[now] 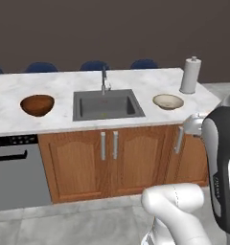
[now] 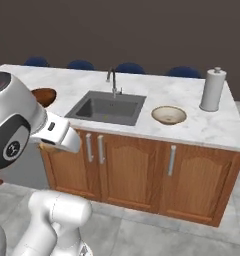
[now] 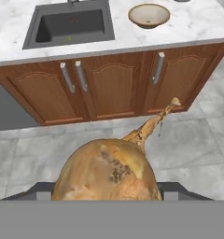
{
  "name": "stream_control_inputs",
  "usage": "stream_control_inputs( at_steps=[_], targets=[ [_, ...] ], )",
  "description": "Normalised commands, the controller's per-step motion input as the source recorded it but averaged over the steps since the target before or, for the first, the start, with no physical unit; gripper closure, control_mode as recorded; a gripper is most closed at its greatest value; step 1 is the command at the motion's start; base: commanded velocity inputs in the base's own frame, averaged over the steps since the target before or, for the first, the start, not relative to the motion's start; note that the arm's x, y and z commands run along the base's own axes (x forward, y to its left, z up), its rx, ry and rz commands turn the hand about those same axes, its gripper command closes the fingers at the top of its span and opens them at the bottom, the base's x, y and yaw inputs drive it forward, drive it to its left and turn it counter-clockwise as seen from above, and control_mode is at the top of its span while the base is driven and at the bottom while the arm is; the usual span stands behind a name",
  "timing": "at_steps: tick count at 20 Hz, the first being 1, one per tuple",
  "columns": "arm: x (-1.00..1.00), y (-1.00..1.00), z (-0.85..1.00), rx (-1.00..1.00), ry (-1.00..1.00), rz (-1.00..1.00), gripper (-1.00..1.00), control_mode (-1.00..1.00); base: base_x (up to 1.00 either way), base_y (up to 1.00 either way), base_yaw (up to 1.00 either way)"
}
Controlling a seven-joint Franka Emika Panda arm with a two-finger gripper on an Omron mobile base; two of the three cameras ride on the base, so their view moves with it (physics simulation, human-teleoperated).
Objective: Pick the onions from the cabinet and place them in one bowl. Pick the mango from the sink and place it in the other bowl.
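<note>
Tan onion carried toward the marble bench

From the left, a deep dark reddish-brown wooden bowl (image 1: pixel 37 105), the grey sunken metal sink (image 1: pixel 107 105) and a shallow light tan bowl (image 1: pixel 167 101) sit well apart on the white marble bench (image 1: pixel 64 86). The gripper (image 3: pixel 107 189) pinches a tan-yellow onion (image 3: pixel 107 172) at its widest part, clear of the brittle stem; it looks light, firm and papery-slick. Wooden cupboards and grey floor tiles lie below.

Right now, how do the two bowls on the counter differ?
The dark reddish-brown bowl is deep, with tall sides; the light tan bowl is shallow with a darker rim. The dark reddish-brown bowl sits left of the sink, the light tan bowl to its right, near the paper towel roll. Both stand upright on the marble and look empty.
</note>
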Motion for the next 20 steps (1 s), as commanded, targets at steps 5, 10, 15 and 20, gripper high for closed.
stream_control_inputs(
  at_steps=[5, 10, 15, 20],
  targets=[
    [0.00, 0.00, 0.00, 0.00, 0.00, 0.00, 1.00, 1.00, 0.47, -0.04, -0.32],
    [0.00, 0.00, 0.00, 0.00, 0.00, 0.00, 1.00, 1.00, 0.64, -0.03, -0.26],
    [0.00, 0.00, 0.00, 0.00, 0.00, 0.00, 1.00, 1.00, 0.99, 0.02, -0.09],
    [0.00, 0.00, 0.00, 0.00, 0.00, 0.00, 1.00, 1.00, 0.88, -0.11, -0.01]
  ],
)
